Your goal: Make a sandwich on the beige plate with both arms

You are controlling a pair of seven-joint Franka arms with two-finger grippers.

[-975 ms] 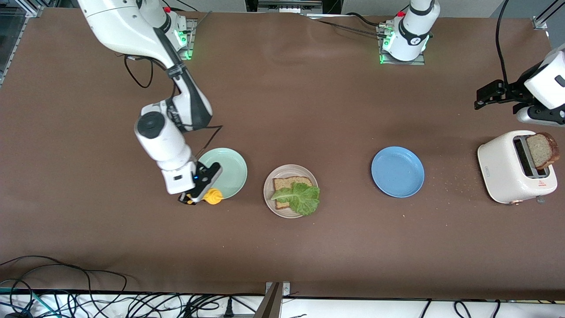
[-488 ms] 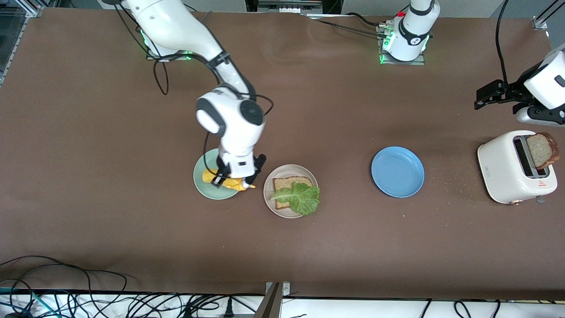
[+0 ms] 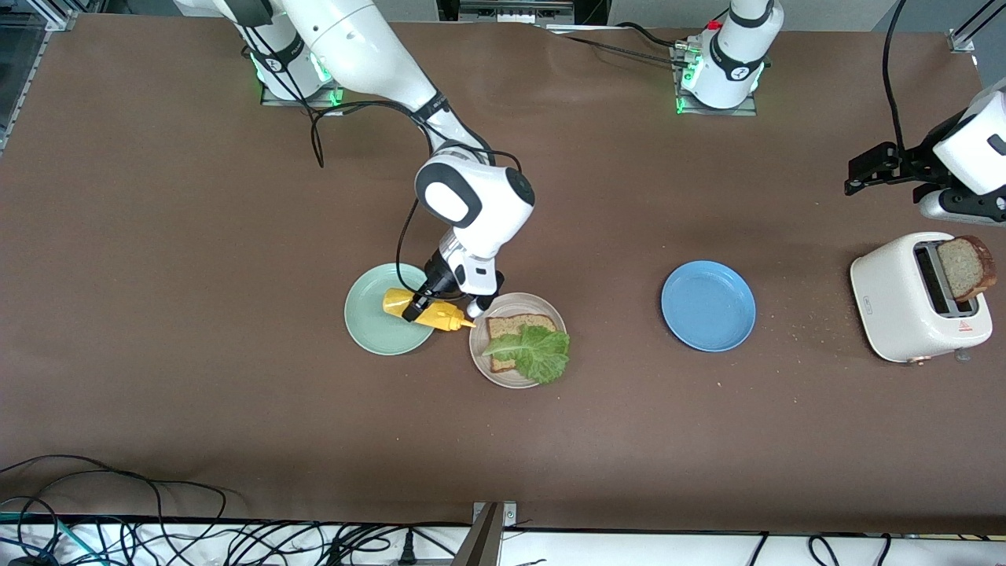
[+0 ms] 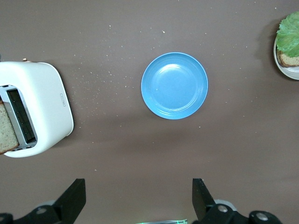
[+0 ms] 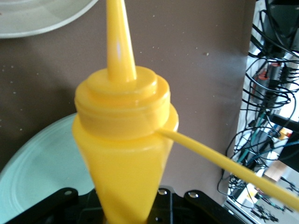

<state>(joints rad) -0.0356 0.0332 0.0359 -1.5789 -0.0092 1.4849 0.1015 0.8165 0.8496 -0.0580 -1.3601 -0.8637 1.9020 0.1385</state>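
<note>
The right gripper [image 3: 424, 308] is clamped on a yellow squeeze bottle [image 3: 428, 311], holding it tipped on its side over the gap between the mint green plate [image 3: 377, 330] and the beige plate [image 3: 503, 373]. The bottle's pointed nozzle [image 3: 467, 322] aims toward the beige plate and reaches just over its rim. In the right wrist view the bottle [image 5: 122, 154] fills the middle, its body pinched at the base by the black gripper, with a thin yellow cap strap [image 5: 224, 163] trailing off from the collar.

The beige plate sits near the middle of the worktop, somewhat closer to the edge by the front camera than to the edge where the arm bases stand. On it lies one slice of brown-crusted bread [image 3: 519, 326] with a ruffled green lettuce leaf [image 3: 534, 351] resting on top — no second slice covers it. The mint green plate lies just beside it, toward the right arm's end.

A blue plate [image 3: 708, 306] lies toward the left arm's end, well apart from the beige plate. A white toaster [image 3: 904, 303] stands near that end's edge, a bread slice [image 3: 965, 267] sticking up from its slot.

The left gripper [image 3: 872, 169] waits in the air above the table by the toaster — its fingers [image 4: 74, 198] are spread wide and hold nothing.
</note>
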